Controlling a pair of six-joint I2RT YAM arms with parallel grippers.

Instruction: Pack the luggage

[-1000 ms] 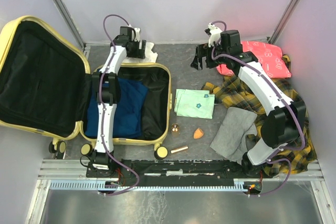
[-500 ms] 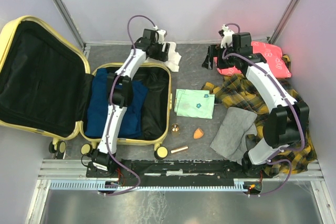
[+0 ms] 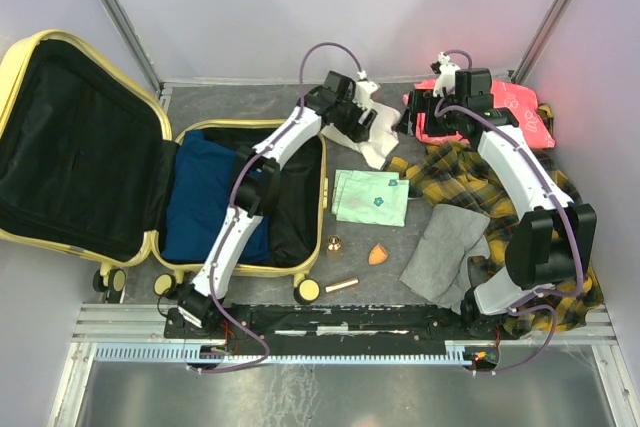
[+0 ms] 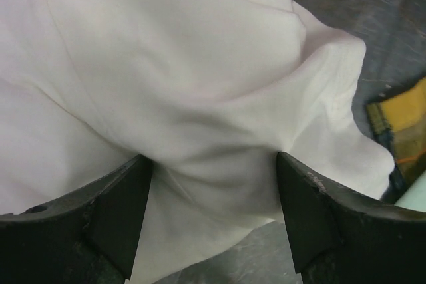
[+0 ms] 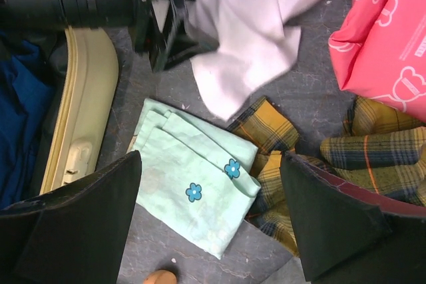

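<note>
Top external view, luggage contents: a blue garment [image 3: 215, 197] lies in the base of the luggage [image 3: 322, 182], with black lining beside it.
Luggage look: pale yellow hard shell with rounded corners and small wheels, open, the black-lined lid propped up.
Luggage place: on the desk [image 3: 380, 287], left of the left pincer [image 3: 365, 125] and nearer the arm bases; well apart from the right pincer [image 3: 418, 112].
Left arm [image 3: 260, 182]: stretched slantwise over the luggage base, with the wrist past its right rim.
Left pincer state: fingers on either side of a bunched white cloth [image 4: 200, 84], which lies on the desk.
Right arm [image 3: 520, 177]: reaching far forward, with the wrist turned toward the left pincer.
Right pincer state: spread wide, nothing between the fingers.
Under the right pincer: a folded mint cloth with blue flowers [image 5: 200, 184] and a yellow plaid garment [image 5: 373, 157], touching.
Right of the right pincer: a pink package [image 3: 520, 117].
</note>
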